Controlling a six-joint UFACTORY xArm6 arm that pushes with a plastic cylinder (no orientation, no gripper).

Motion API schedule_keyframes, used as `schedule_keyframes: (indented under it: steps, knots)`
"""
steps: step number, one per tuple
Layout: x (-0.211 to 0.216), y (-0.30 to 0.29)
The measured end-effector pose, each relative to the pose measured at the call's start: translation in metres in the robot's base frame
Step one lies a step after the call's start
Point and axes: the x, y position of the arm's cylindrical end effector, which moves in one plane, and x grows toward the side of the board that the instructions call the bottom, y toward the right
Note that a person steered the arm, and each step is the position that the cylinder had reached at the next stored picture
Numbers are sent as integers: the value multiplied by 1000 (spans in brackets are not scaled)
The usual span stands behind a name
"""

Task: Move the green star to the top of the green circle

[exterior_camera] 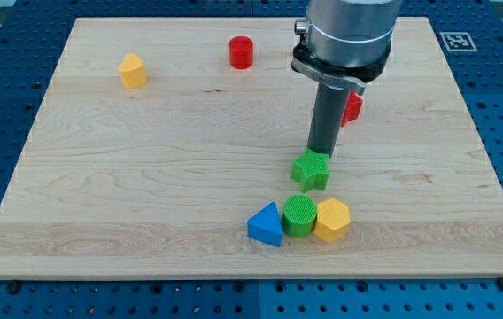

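The green star (311, 170) lies on the wooden board, right of centre. The green circle (300, 215) stands just below it toward the view's bottom, with a small gap between them. My tip (320, 152) rests at the star's upper edge, touching or nearly touching it. The rod rises from there to the arm's grey body at the view's top.
A blue triangle (266, 224) touches the green circle's left side and a yellow hexagon (332, 220) its right. A red cylinder (242, 52) and a yellow block (132, 71) lie near the top. A red block (352, 107) is partly hidden behind the rod.
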Motion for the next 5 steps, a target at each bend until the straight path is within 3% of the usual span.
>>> schedule_keyframes:
  steps: [5]
  knots:
    - [16,24]
